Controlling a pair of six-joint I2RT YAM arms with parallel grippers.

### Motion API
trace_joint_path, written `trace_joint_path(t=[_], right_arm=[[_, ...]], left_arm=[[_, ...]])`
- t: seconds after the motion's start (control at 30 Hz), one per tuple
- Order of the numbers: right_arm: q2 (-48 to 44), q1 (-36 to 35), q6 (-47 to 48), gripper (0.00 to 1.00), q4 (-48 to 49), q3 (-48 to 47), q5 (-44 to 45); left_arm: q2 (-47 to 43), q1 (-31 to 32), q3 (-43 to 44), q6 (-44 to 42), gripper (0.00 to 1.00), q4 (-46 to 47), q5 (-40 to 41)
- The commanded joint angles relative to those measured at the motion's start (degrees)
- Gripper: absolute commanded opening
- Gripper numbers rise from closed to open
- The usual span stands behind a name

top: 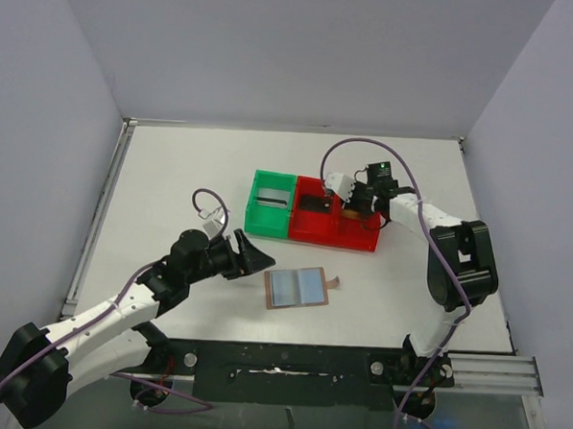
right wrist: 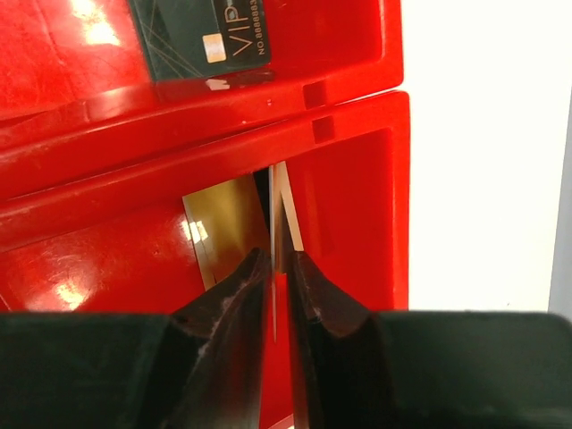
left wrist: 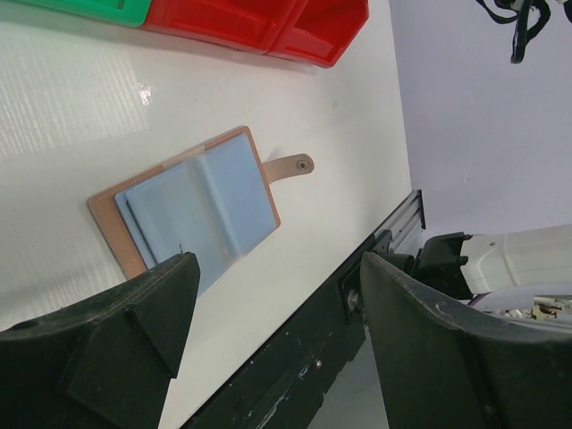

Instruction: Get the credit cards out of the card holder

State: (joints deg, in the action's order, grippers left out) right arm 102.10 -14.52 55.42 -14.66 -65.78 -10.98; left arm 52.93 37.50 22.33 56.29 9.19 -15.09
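The card holder [top: 299,288] [left wrist: 192,210] lies open and flat on the table, brown outside with pale blue-grey pockets and its tab pointing right. My left gripper [top: 256,254] [left wrist: 277,264] hovers just left of it, open and empty. Over the right compartment of the red bin [top: 333,238] [right wrist: 357,116] is my right gripper [top: 361,214] [right wrist: 280,255]. Its jaws stand a slit apart, with a credit card [right wrist: 282,201] edge-on between them against the left finger. A gold card [right wrist: 223,223] lies under it in that compartment. A dark VIP card [right wrist: 192,36] [top: 313,204] lies in the neighbouring compartment.
A green bin [top: 270,218] [left wrist: 89,7] stands against the red bin's left side. The black rail of the arm mounts [top: 356,357] runs along the near table edge. Grey walls close in the table at the back and on both sides.
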Motion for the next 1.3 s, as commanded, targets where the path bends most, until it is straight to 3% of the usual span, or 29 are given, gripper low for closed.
trace_joint_path(t=[0.0, 0.9, 1.1, 1.27], right_arm=[[0.2, 0.5, 1.9, 0.17, -1.2, -2.2, -1.3], [1.8, 0.8, 0.4, 0.24, -4.6, -4.5, -2.1], [-1.7, 0.8, -5.6, 0.26, -0.2, -4.9, -2.9], [-11.4, 0.6, -16.3, 0.29, 9.4, -0.2, -4.1]], left_arm=[[0.0, -0.7, 3.1, -1.3, 0.71, 1.6, -1.6], [-0.7, -1.5, 3.3, -0.7, 0.71, 0.7, -3.0], [-1.2, -1.5, 3.1, -0.5, 0.71, 0.5, -3.1], [-1.3, -1.5, 3.1, -0.5, 0.71, 0.1, -2.8]])
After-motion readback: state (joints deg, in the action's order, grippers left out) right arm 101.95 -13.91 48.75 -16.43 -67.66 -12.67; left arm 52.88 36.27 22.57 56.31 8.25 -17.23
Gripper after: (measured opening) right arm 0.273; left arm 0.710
